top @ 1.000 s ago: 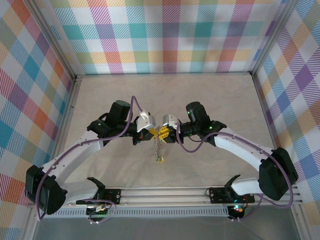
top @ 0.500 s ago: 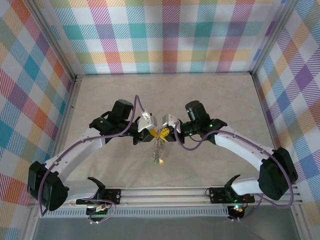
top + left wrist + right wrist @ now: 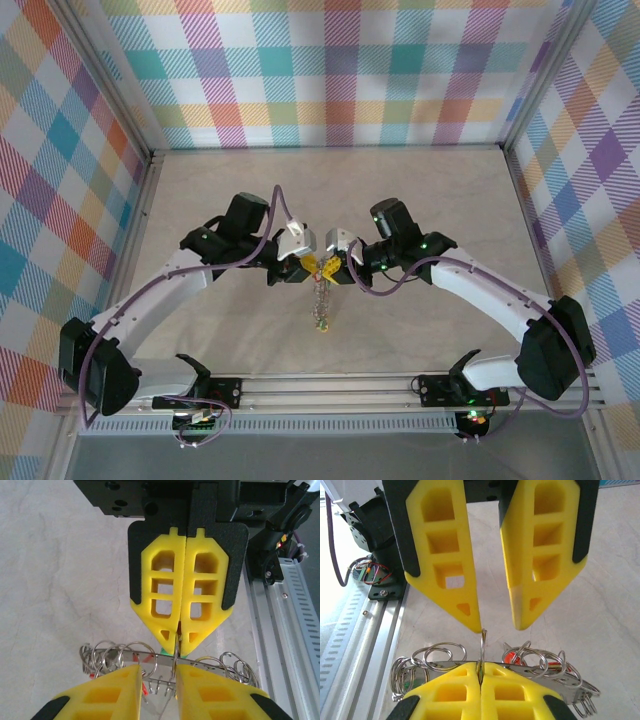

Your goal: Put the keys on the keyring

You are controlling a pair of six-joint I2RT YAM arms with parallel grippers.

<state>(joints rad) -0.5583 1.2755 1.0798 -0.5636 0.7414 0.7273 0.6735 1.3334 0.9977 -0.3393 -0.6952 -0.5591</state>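
left gripper [image 3: 497,625] has let go since a second ago, jaws apart either side of the keyring [image 3: 483,639]; right gripper [image 3: 178,646] clenched on it, keys [image 3: 321,306] dangling below.

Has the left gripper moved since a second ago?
Yes, the left gripper moved slightly rightward toward the right gripper, judged against the base rail; its jaws have parted.

My counter [image 3: 200,200] is a pale beige slab with faint marbling, matte and evenly lit. The base rail [image 3: 330,385], a grooved aluminium strip, lies flat along its near edge, with black brackets [image 3: 225,384] clamped on it. Just beyond the rail's middle, the keyring [image 3: 320,295] dangles with its keys [image 3: 321,318] over the surface. I cannot tell whether the lowest key touches the counter.
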